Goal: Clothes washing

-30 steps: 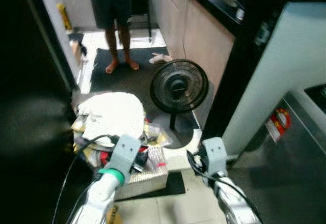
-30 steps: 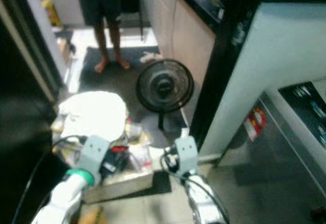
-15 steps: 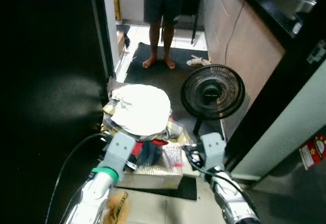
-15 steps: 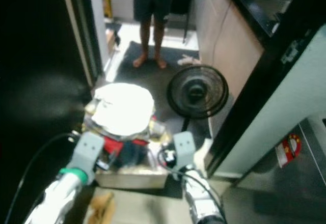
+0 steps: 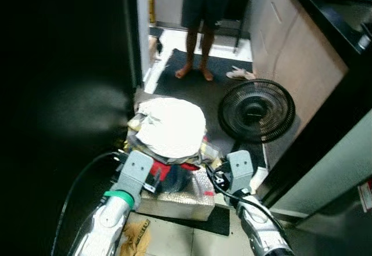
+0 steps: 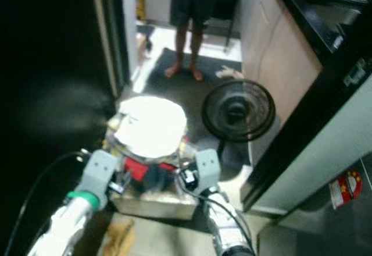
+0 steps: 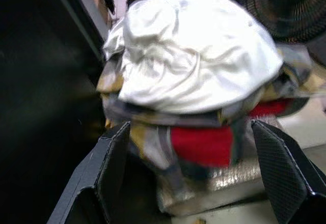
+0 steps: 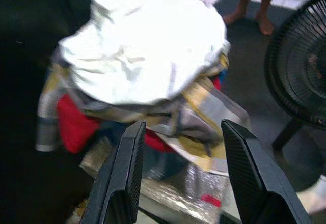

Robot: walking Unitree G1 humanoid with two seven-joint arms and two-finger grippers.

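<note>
A heap of clothes [image 5: 171, 127] topped by a white garment, with red and plaid pieces under it, sits in a silver box [image 5: 180, 201] on the floor. Both arms reach toward the near side of the box. My left gripper [image 7: 188, 132] is open, its fingers [image 7: 109, 163] spread wide before the red cloth [image 7: 201, 145], touching nothing. My right gripper [image 8: 182, 127] is also open, just short of the plaid folds [image 8: 193, 117] on the heap's near side.
A black floor fan [image 5: 256, 111] stands right of the heap. A person [image 5: 203, 11] stands barefoot on a dark mat [image 5: 192, 75] beyond. A dark wall [image 5: 58, 93] runs along the left, cabinets [image 5: 290, 41] along the right. A yellowish rag [image 5: 135, 235] lies by my left arm.
The camera has swung left and nearer, so the heap sits more central and the grey appliance at the right has slid out. Both grippers stay open before the box.
</note>
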